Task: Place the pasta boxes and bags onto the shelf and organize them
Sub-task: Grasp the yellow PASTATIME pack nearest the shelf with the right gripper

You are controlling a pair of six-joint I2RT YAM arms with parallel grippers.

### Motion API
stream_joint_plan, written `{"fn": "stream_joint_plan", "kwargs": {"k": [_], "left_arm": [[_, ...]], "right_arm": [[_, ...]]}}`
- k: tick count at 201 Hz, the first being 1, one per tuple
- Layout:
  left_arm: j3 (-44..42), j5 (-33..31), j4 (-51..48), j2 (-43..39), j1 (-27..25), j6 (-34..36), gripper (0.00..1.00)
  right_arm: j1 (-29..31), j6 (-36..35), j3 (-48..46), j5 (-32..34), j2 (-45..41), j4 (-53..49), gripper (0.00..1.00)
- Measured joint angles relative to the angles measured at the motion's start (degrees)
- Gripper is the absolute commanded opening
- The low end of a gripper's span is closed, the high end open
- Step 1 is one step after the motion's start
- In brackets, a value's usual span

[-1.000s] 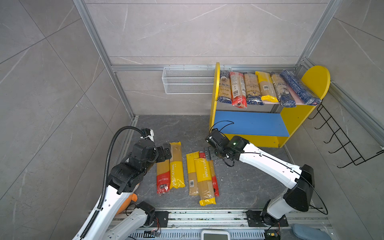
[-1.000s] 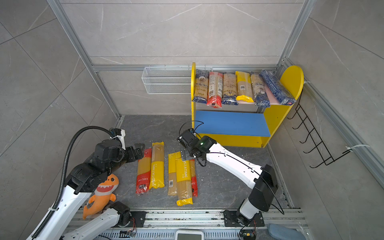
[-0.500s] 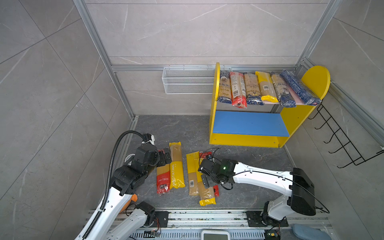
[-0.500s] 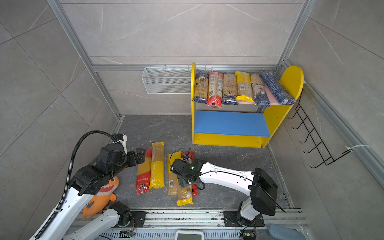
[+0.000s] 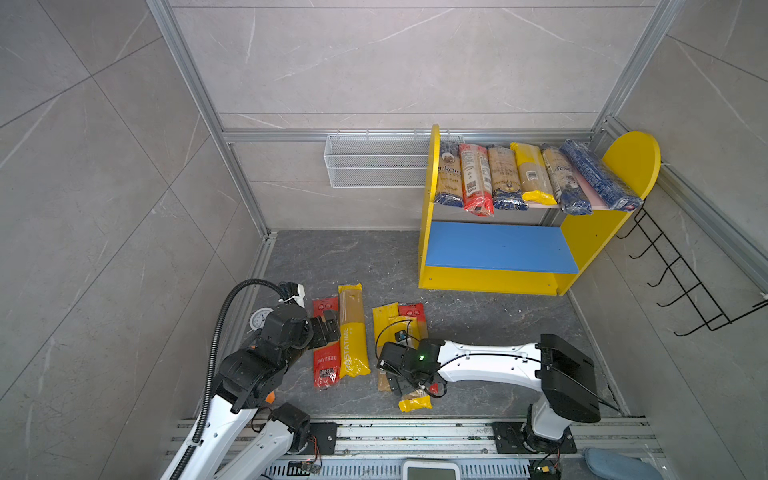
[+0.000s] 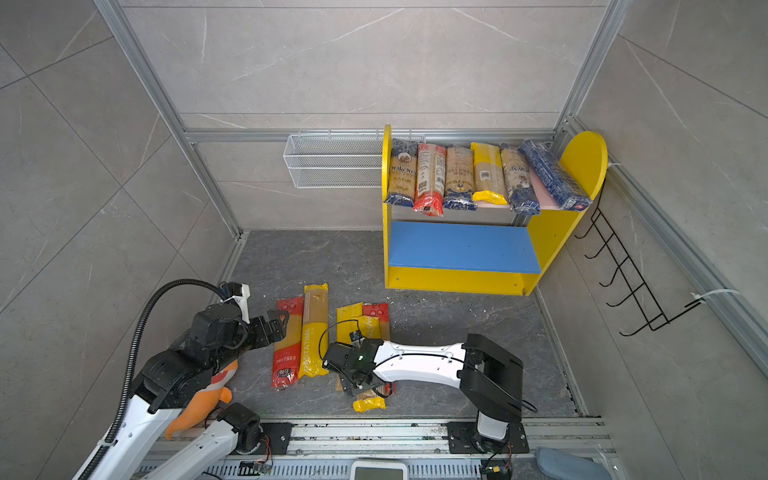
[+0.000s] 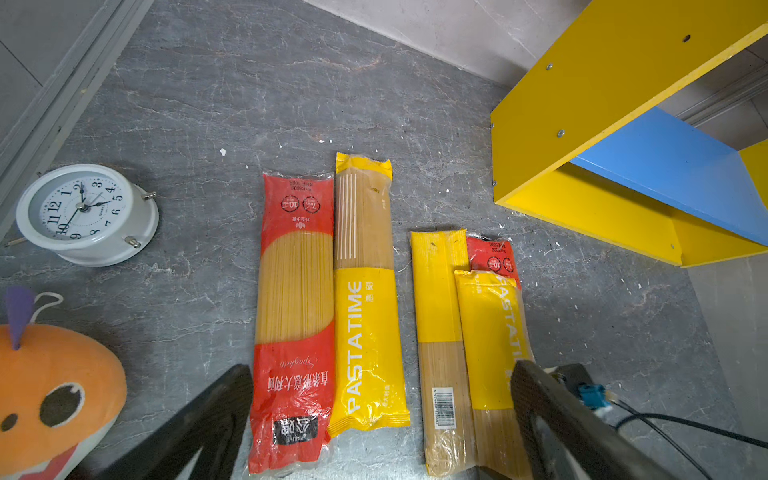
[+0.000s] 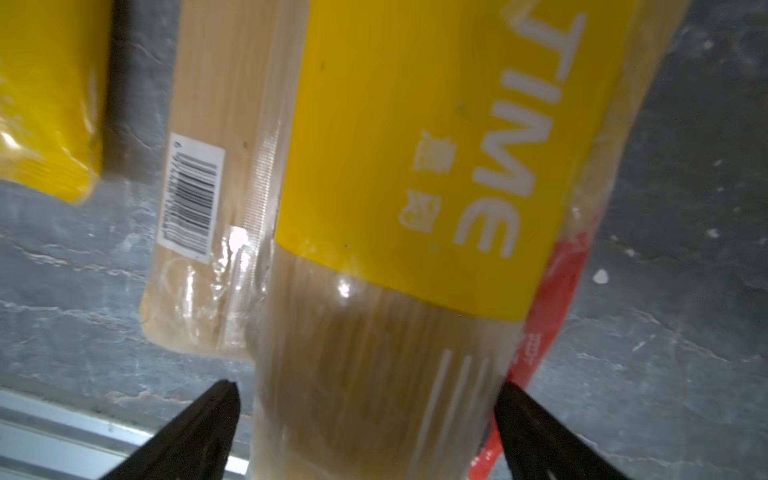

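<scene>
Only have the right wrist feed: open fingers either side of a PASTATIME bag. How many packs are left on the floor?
Observer: Five. Your PASTATIME bag is in a group of three; a red pack and a yellow pack lie apart as a pair.
Operator: Where can it go?
Observer: The blue lower board is bare; the pink upper board carries six packs.
Operator: Anything working near me?
Observer: The left gripper hovers open above that pair.
</scene>
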Motion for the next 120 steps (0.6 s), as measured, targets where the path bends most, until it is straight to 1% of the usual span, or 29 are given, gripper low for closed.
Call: {"fn": "stream_joint_plan", "kwargs": {"k": [18, 30, 34, 38, 48, 56, 80, 102, 116, 120], "left_arm": [[0.0, 0.0, -0.3, -0.8, 0.0, -0.2, 1.0], [0.0, 0.0, -0.5, -1.0, 0.0, -0.2, 1.0], [0.0, 0.0, -0.5, -1.0, 0.0, -0.2, 1.0], [0.0, 0.0, -0.6, -1.0, 0.0, -0.2, 1.0], [0.0, 0.0, -0.8, -1.0, 0.0, -0.2, 1.0], [0.0, 0.0, -1.0, -0.9, 0.0, -0.2, 1.0], [0.0, 0.0, -1.2, -0.4, 0.0, -0.2, 1.0], [0.3, 0.0, -1.2, 0.4, 0.0, -0.1, 1.0], [0.7, 0.0, -1.2, 1.1, 0.0, 0.0, 1.0], [0.8, 0.0, -1.2, 1.3, 0.0, 0.1, 1.0]], "right_arm": [[0.2, 0.0, 0.8, -0.1, 2.6, 0.2, 0.97], [0.2, -0.1, 1.6, -0.2, 3.5, -0.5, 0.92], [0.2, 0.0, 1.9, -0.3, 3.7, -0.7, 0.89], [0.2, -0.1, 2.2, -0.3, 4.0, -0.9, 0.83], [0.3, 0.0, 2.7, -0.5, 4.6, -1.2, 0.62], [0.3, -0.2, 2.8, -0.5, 4.8, -1.4, 0.51], [0.3, 1.2, 2.8, -1.2, 4.3, -1.0, 0.31], [0.3, 1.3, 2.3, -1.5, 2.9, -0.3, 0.15], [0.2, 1.6, 1.4, -1.8, 1.6, 0.1, 0.01], [0.2, 1.6, 1.1, -1.9, 1.2, 0.2, 0.0]]}}
